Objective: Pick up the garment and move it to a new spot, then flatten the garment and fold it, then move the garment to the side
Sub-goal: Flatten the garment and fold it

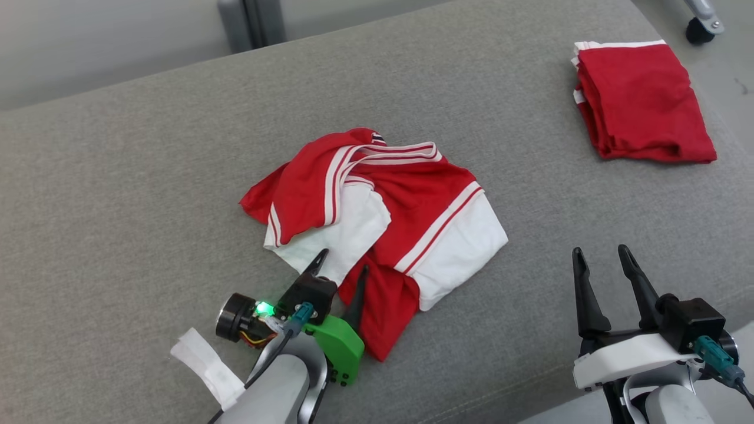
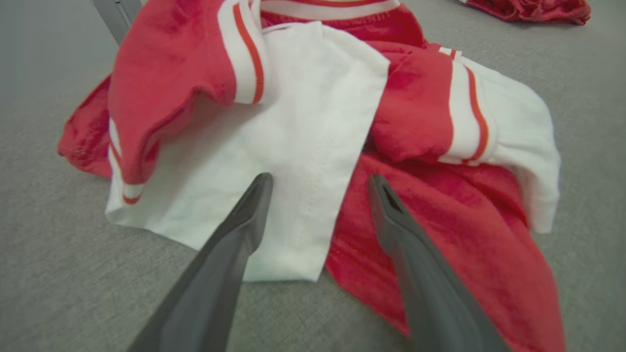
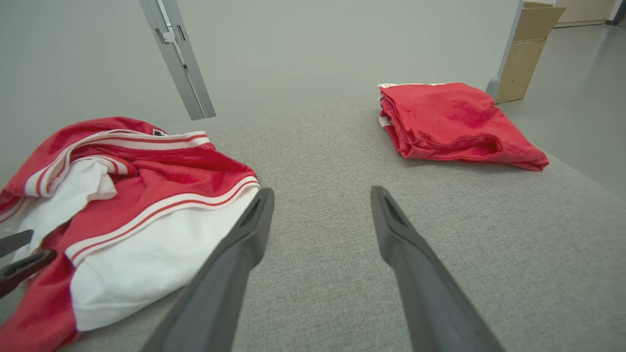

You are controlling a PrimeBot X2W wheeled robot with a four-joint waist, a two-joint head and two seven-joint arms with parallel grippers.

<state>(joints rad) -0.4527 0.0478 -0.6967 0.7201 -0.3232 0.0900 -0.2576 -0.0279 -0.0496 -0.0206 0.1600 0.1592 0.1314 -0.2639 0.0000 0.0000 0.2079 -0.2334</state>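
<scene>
Ahead of the right claw (image 1: pixel 600 250) the cushion (image 1: pixel 530 282) is bare up to the folded pile (image 1: pixel 642 100), well off. The garment (image 1: pixel 377 218) lies right before the left claw (image 1: pixel 343 261).

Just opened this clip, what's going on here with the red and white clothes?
A two-armed robot is at a crumpled red and white garment lying mid-way across a gray padded surface. Its left gripper is open at the garment's near edge, nothing gripped yet. The right gripper is open over bare surface to the right. A folded red garment lies at the far right.
</scene>
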